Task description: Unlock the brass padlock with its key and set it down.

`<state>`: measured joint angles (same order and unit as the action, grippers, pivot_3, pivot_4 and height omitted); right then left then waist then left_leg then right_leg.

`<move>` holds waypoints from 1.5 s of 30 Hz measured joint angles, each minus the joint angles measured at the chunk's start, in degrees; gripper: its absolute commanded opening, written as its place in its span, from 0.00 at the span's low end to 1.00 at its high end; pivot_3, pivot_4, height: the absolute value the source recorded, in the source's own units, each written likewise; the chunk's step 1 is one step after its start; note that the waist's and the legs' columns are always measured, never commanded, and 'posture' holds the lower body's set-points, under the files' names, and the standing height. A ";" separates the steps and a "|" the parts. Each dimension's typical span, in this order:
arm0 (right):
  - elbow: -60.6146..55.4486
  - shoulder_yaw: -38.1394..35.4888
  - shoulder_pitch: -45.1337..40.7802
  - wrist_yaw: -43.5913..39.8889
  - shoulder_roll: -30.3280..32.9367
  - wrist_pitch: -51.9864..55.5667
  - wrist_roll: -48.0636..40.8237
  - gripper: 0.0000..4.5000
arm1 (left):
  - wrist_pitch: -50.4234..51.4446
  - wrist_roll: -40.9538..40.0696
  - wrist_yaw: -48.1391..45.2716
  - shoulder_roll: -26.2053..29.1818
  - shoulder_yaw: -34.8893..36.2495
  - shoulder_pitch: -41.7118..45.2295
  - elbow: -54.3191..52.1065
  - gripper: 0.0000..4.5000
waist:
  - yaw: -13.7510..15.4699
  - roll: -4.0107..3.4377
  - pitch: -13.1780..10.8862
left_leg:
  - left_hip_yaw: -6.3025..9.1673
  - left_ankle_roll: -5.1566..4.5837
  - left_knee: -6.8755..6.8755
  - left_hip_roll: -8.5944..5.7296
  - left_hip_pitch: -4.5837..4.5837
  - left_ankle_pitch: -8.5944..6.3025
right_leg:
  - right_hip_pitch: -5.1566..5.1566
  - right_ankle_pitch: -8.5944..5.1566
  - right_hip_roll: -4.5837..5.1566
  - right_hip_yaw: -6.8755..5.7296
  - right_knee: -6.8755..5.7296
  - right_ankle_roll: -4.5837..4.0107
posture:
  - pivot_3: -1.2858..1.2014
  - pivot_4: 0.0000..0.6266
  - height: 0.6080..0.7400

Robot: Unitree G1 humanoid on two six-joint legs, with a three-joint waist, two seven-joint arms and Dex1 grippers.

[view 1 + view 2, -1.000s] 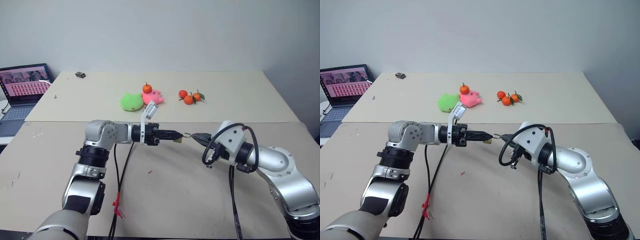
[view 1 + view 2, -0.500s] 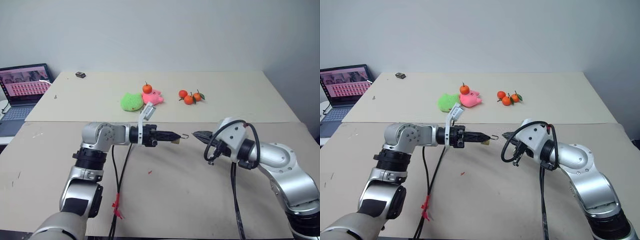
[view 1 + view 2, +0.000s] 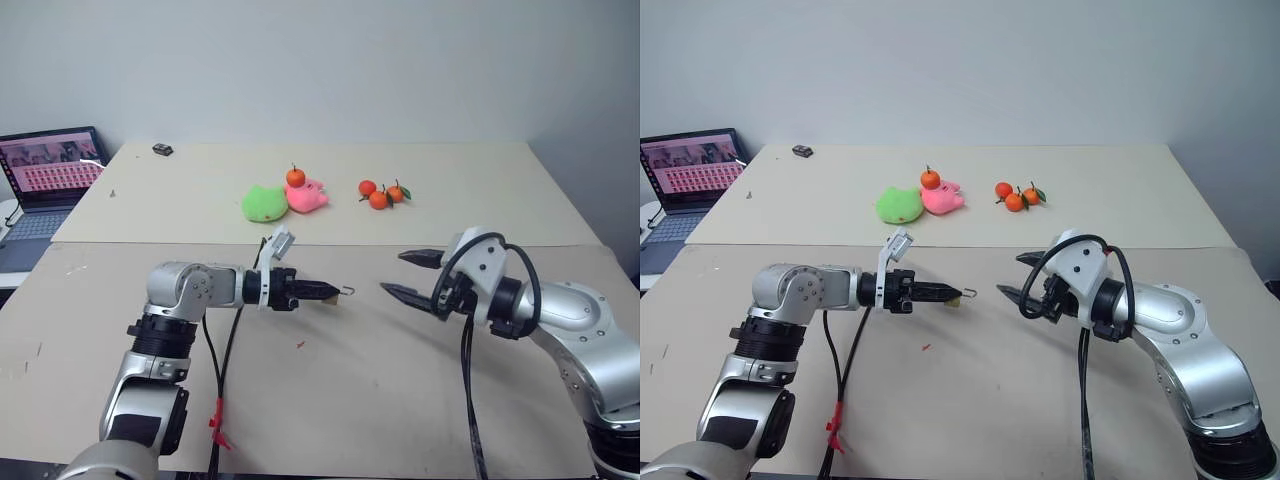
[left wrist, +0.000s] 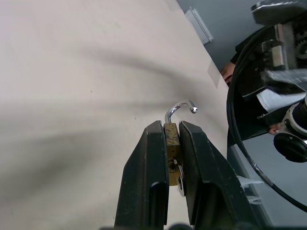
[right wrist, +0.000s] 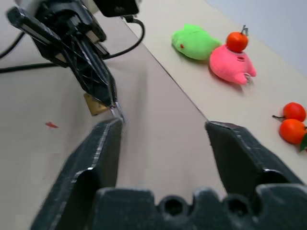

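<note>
I see the table (image 3: 480,200) spread under both arms. My right gripper (image 3: 413,276) hangs with its fingers spread wide and nothing between them. My left gripper (image 3: 325,292) is pinched shut on the brass padlock (image 4: 171,143), lifted off the tabletop, at nine o'clock from the right gripper and apart from it. The padlock's shackle (image 4: 180,108) is sprung open, hooking free past the fingertips. A key (image 4: 179,178) sits against the body between the fingers.
</note>
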<state>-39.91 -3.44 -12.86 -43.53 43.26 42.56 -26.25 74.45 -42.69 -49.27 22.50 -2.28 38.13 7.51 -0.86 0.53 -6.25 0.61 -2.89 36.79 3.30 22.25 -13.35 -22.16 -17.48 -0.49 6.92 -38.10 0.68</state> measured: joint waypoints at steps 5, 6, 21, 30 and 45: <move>-2.27 -0.46 -0.76 0.56 0.37 4.56 -6.18 0.98 | 7.07 -1.40 4.03 -3.59 1.67 -0.34 0.37 0.00 | -0.01 0.01 0.00 | 0.02 -0.01 0.00 -0.01 -0.01 0.00 | 0.02 -0.01 0.00 -0.01 -0.01 0.02 | 0.52 0.24 0.39; -2.55 -0.48 -0.98 1.03 0.37 4.78 -6.55 0.98 | 8.03 -1.27 5.38 -4.63 1.71 -0.53 0.94 0.00 | -0.01 0.01 0.00 | 0.03 -0.01 0.00 -0.01 -0.02 0.00 | 0.03 -0.01 0.00 -0.01 -0.01 0.03 | 0.52 0.24 0.39; -5.68 -0.28 2.05 7.51 -0.10 4.94 -6.57 1.00 | 15.67 4.85 22.91 -16.29 9.06 -1.65 7.40 0.11 | -0.12 0.11 -0.06 | 0.19 0.07 -0.09 -0.24 -0.03 0.04 | 0.06 0.02 0.14 0.00 -0.01 0.10 | 0.52 0.24 0.39; -5.57 0.65 1.74 7.59 -0.09 4.88 -6.49 1.00 | 16.49 3.25 21.84 -12.37 11.79 -0.22 8.17 0.79 | -1.43 0.22 -0.09 | 0.28 0.37 -0.30 -0.28 -0.18 0.21 | 0.32 0.10 0.15 0.01 -0.01 0.24 | 0.52 0.24 0.39; -0.70 3.95 -2.03 5.72 -0.28 3.45 -6.05 1.00 | -19.85 13.81 3.67 16.13 1.15 -9.12 4.44 0.99 | -2.24 0.30 -0.15 | 0.87 0.77 -0.81 -0.47 -0.51 0.44 | 0.06 0.06 0.00 0.06 0.05 0.05 | 0.52 0.24 0.39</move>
<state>-40.62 0.50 -14.89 -37.81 42.98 46.01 -32.30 54.61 -28.88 -45.59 38.63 -1.14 29.01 11.95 -3.10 0.83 -6.40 1.48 -2.12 35.98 2.82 21.74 -12.92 -22.10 -17.42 -0.49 6.98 -38.05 0.73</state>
